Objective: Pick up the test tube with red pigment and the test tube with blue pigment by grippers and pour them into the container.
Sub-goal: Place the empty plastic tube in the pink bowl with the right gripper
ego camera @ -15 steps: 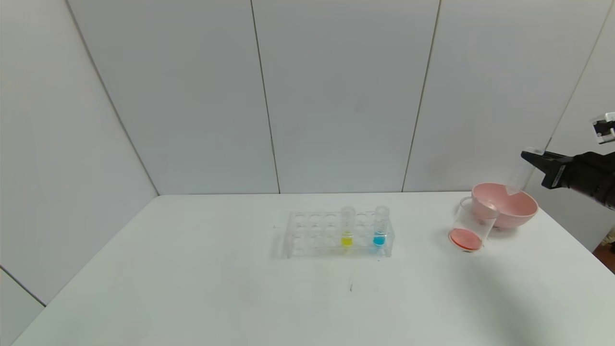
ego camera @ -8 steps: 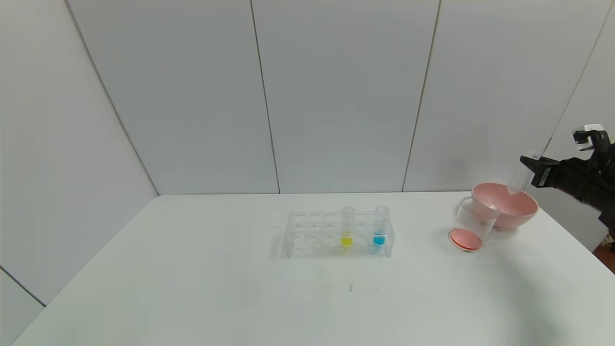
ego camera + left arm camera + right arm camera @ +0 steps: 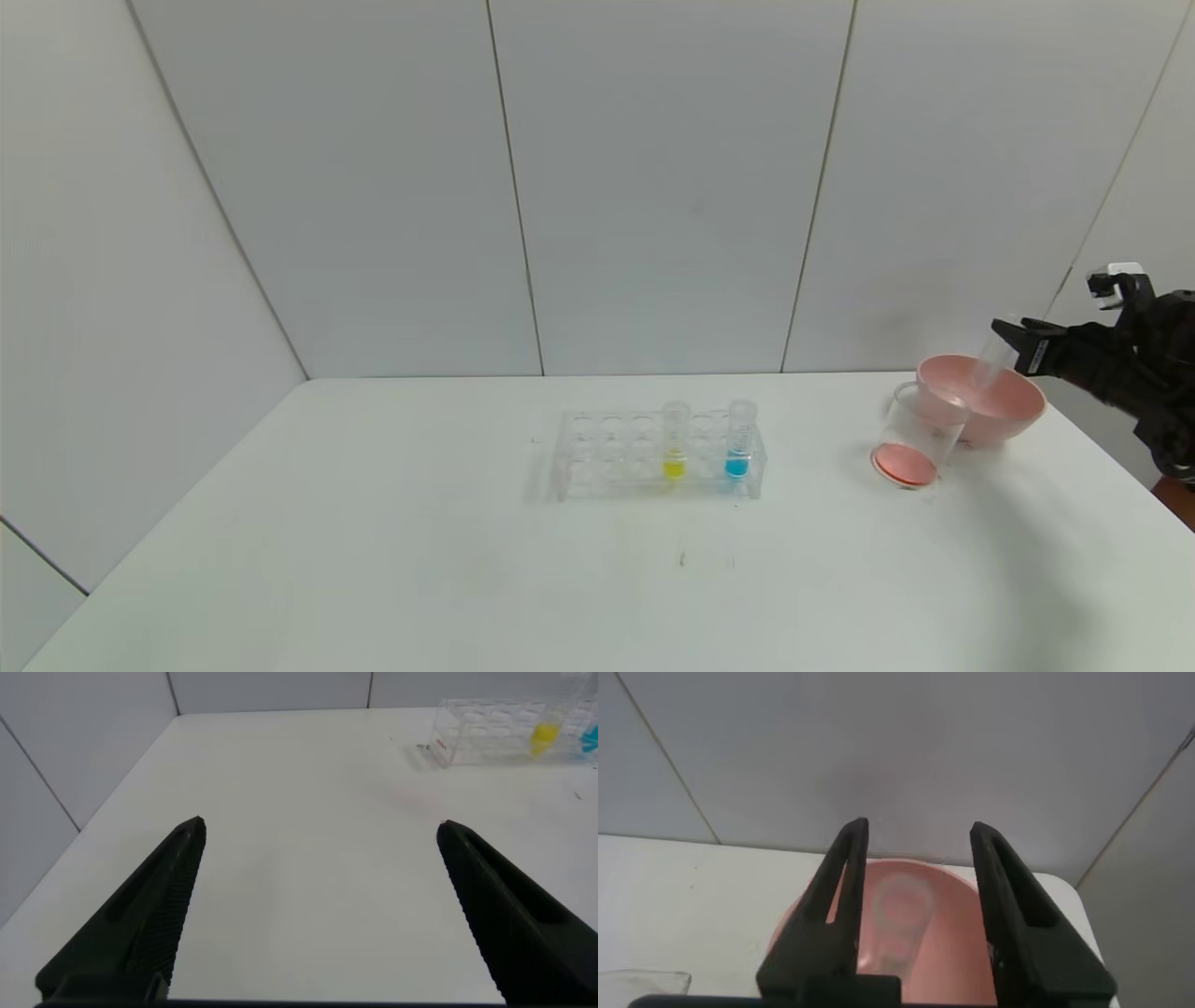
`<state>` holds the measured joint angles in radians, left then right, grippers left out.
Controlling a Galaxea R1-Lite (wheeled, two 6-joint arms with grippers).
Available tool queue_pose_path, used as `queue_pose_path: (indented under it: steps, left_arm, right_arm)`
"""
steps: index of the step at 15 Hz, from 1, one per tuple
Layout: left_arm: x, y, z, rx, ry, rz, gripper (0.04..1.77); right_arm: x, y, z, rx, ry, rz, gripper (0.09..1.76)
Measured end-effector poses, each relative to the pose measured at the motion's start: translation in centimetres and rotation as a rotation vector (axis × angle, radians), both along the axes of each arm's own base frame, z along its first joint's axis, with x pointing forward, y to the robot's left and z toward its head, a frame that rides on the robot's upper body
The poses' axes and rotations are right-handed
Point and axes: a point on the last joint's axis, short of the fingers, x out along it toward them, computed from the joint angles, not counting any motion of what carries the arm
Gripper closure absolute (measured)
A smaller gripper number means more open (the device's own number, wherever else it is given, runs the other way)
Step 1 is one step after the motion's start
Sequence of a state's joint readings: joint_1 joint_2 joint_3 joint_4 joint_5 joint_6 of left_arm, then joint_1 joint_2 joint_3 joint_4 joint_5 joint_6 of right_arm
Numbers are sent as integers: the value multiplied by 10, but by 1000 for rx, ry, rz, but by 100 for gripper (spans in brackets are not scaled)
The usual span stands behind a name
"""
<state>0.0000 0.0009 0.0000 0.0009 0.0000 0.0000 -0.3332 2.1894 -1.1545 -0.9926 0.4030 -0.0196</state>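
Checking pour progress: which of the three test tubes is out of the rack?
The empty test tube, just let go by the right pincer over the pink bowl; yellow and blue tubes stand racked.

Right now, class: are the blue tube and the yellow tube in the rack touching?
Apart. The head view shows the blue tube and the yellow tube upright in separate holes of the rack, an empty hole between them.

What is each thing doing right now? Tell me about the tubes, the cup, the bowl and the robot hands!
Right gripper: letting go of an emptied test tube.
Emptied test tube: tilted, over the pink bowl.
Pink bowl: upright on the table.
Container: upright, orange-red liquid at its bottom.
Test tube with blue pigment: upright in the rack, still filled.
Yellow tube: upright in the rack.
Rack: other holes empty.
Left gripper: open, holding nothing.
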Motion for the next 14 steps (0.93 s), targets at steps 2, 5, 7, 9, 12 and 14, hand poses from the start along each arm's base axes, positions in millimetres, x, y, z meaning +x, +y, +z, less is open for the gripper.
queue_pose_path:
  steps: [2, 5, 7, 9, 12, 14]
  left_arm:
    - [0, 0, 0, 0, 1, 0, 5]
    - [0, 0, 0, 0, 0, 0, 5]
    - [0, 0, 0, 0, 1, 0, 5]
    - [0, 0, 0, 0, 0, 0, 5]
    - [0, 0, 0, 0, 0, 0, 5]
    - [0, 0, 0, 0, 1, 0, 5]
  right_arm:
    - [3, -1, -1, -2, -3, -21, 84]
    - [6, 1, 0, -5, -12, -36, 61]
    - [7, 5, 2, -7, -15, -27, 51]
    - [6, 14, 3, -5, -13, -11, 43]
    - [5, 37, 6, -5, -7, -3, 34]
    - [7, 58, 9, -10, -21, 1, 29]
